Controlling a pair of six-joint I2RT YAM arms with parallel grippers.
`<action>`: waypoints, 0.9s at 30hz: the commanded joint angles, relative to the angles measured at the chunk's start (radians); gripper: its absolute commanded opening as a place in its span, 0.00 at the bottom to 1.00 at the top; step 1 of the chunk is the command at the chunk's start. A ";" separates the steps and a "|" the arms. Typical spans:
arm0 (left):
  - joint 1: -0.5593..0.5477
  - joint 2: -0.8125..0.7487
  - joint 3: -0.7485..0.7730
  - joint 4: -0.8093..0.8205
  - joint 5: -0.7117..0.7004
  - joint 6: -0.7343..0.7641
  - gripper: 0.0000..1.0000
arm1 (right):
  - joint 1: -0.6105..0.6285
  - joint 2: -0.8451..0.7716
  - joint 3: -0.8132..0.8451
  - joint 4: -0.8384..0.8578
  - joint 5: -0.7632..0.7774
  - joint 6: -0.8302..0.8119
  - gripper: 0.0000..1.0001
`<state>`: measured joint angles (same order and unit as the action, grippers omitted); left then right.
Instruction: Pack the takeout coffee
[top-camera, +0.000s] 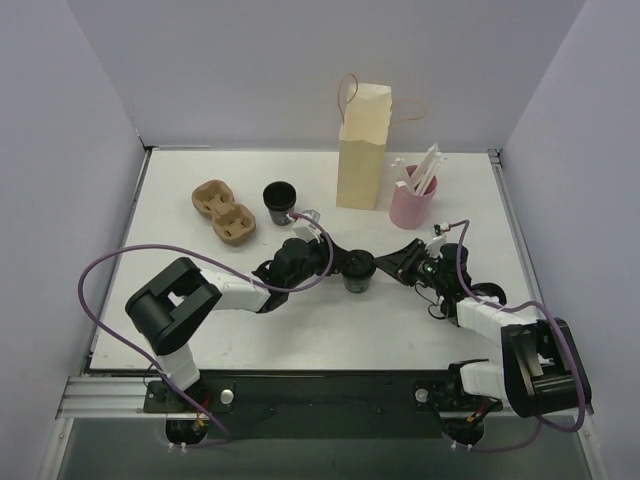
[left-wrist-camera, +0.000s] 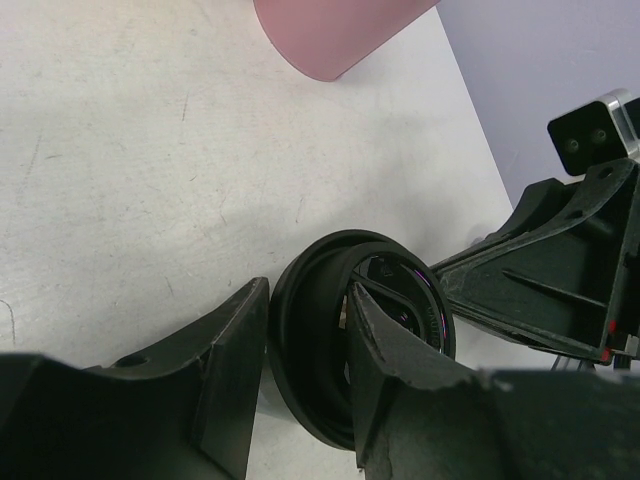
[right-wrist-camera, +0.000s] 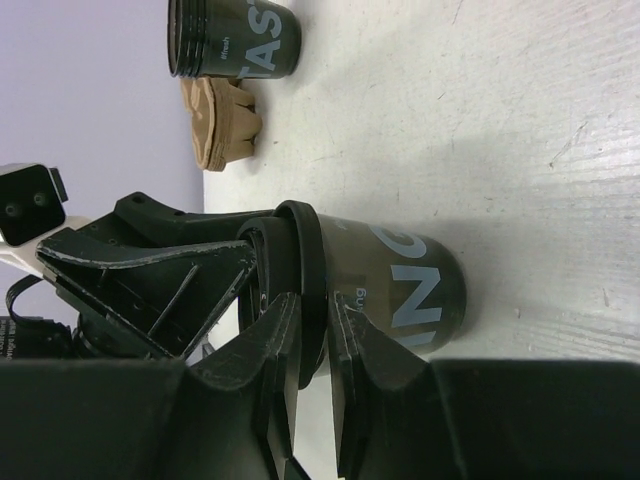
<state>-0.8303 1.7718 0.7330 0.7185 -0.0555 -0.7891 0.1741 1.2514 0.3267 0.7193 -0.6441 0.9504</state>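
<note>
Left gripper only partly closed, one finger outside the black lid and the other inside its rim, pinching the rim wall between them. Right gripper down to a narrow gap, nipping the same lid's flange from the opposite side. Between the two, lower middle of the top view, the coffee cup, upright on the table with the lid on top. Cannot tell whether fully seated.

Likely trouble, judged from this hold:
- Two claws on one thin rim and none on the cup body. Any uneven pull probably peels the lid up on one side or tips the cup.
- Lifting by the lid alone risks leaving the cup behind, or dropping it partway and spilling.
- Pressing down off-centre may crumple the rim instead of snapping it shut.
- Fingers crowded close together, so could collide when either opens.

Farther off, upper left: second cup and cardboard carrier, well apart from the held cup. Upper middle: paper bag, with a pink cup of stirrers just beside it, near enough to the right arm to be clipped.
</note>
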 joint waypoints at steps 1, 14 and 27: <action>-0.021 0.167 -0.121 -0.593 -0.006 0.129 0.44 | 0.016 0.049 -0.119 0.038 0.017 0.028 0.15; -0.053 0.186 -0.156 -0.579 -0.021 0.067 0.44 | 0.034 0.034 -0.302 0.121 0.083 -0.007 0.13; -0.055 0.216 -0.164 -0.603 -0.047 0.017 0.43 | 0.076 0.281 -0.360 0.344 0.158 0.016 0.08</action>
<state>-0.8547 1.7954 0.7128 0.7853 -0.1162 -0.8658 0.2111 1.3937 0.1116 1.2785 -0.5259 1.0603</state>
